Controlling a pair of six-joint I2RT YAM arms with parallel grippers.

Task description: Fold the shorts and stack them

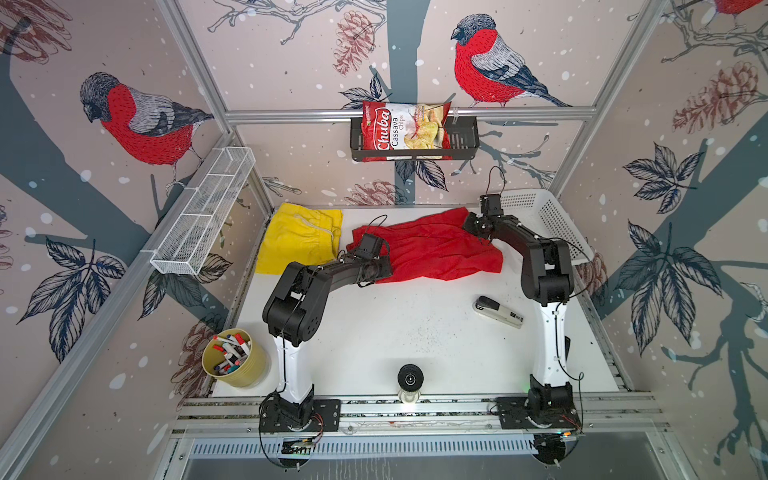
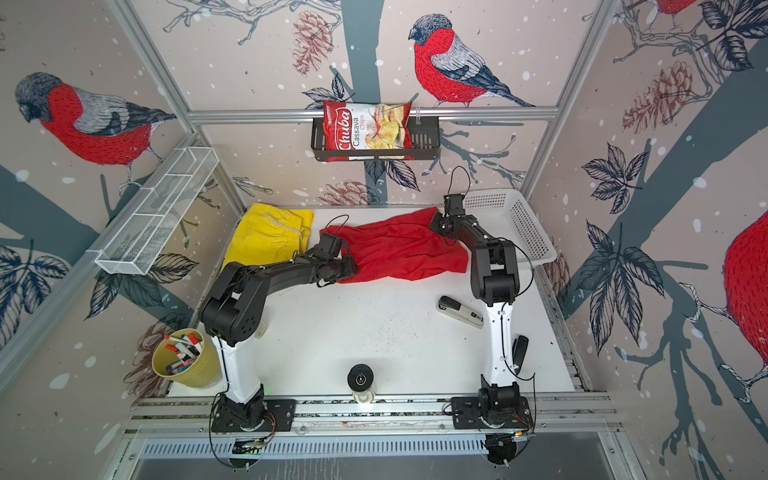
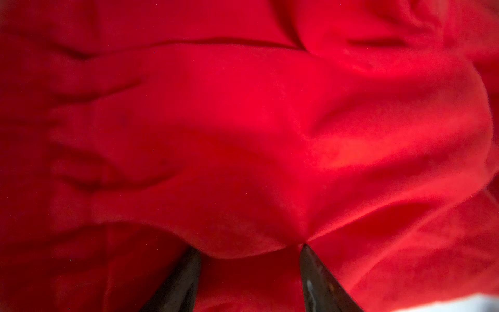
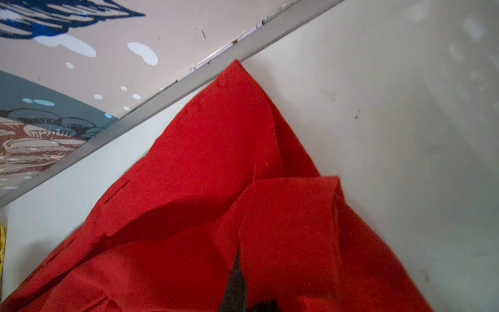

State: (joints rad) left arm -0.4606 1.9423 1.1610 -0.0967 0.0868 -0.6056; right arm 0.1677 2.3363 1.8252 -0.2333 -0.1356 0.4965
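Note:
The red shorts (image 1: pixel 428 249) (image 2: pixel 399 249) lie rumpled across the far middle of the white table. The yellow shorts (image 1: pixel 297 241) (image 2: pixel 266 239) lie folded at the far left, their white drawstring showing. My left gripper (image 1: pixel 383 267) (image 3: pixel 249 248) sits at the red shorts' left near edge. It is open, and a bulge of red cloth (image 3: pixel 243 162) lies over and between its fingertips. My right gripper (image 1: pixel 473 225) (image 4: pixel 243 272) is at the shorts' far right corner, shut on a raised fold of red cloth (image 4: pixel 286 229). Only one dark finger (image 4: pixel 237 281) shows there.
A white lattice basket (image 1: pixel 552 224) stands at the far right, behind the right arm. A stapler (image 1: pixel 498 311) lies at mid right. A yellow cup of markers (image 1: pixel 232 357) sits front left, a black knob (image 1: pixel 410 378) at front centre. A chips bag (image 1: pixel 405 126) hangs on the back wall.

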